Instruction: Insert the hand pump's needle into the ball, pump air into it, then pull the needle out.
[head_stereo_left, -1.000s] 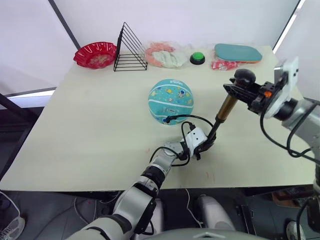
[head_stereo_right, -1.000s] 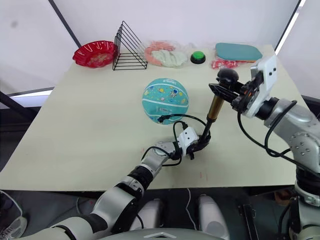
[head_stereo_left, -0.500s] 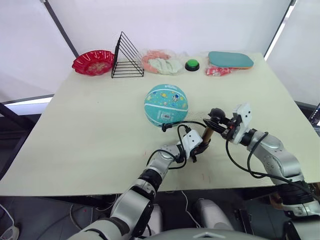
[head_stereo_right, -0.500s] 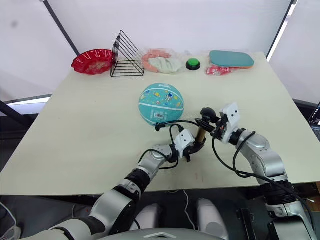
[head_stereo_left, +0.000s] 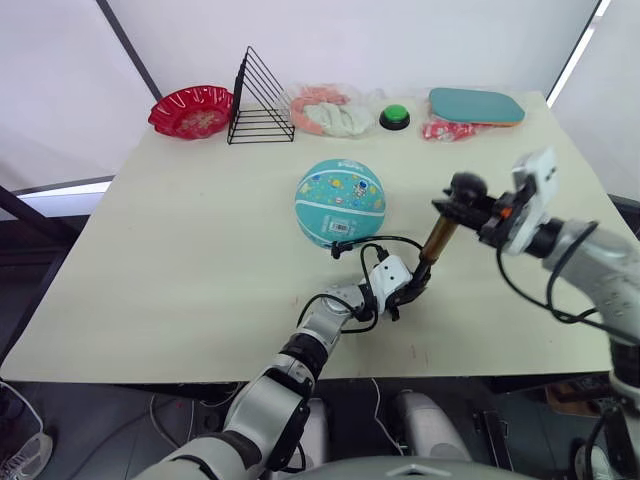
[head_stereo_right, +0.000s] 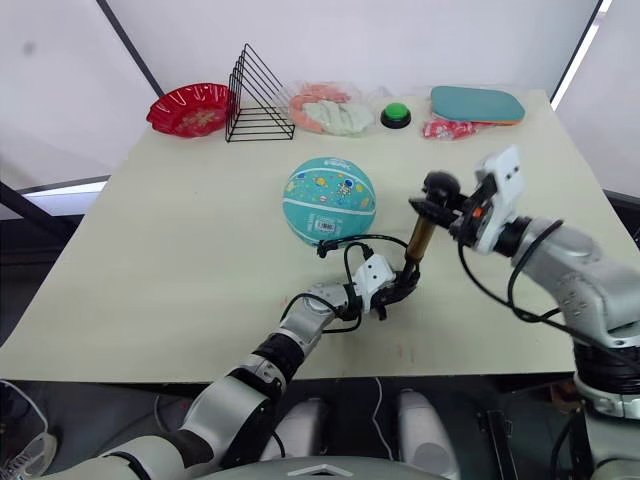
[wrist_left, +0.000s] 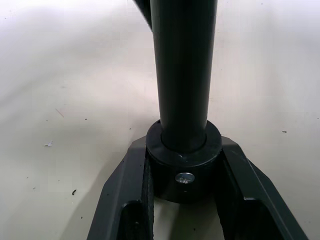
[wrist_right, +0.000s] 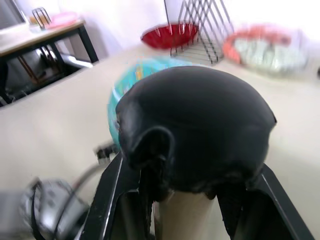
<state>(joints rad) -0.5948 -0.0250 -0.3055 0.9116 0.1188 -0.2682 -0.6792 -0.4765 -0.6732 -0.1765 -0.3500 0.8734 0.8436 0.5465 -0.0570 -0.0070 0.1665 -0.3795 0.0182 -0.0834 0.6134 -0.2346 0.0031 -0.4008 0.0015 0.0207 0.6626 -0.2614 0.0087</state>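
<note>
Left eye view, centre frame — left gripper (head_stereo_left: 412, 291) pinching the pump (head_stereo_left: 436, 240) base, right gripper (head_stereo_left: 478, 207) clamped on its handle (head_stereo_left: 463, 185) — strokes should run straight along the barrel.

The ball (head_stereo_left: 340, 201) lies beyond the left gripper (head_stereo_left: 411, 291). The hand pump (head_stereo_left: 436, 244) stands between the left gripper and the right gripper (head_stereo_left: 470, 204).

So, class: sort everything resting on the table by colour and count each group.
Red: 2, bowl, packet
Teal: 2, ball, flat case
Black: 1, wire rack
Green: 1, button
Gold: 1, hand pump
Pink-white: 1, bag
Total: 8
</note>
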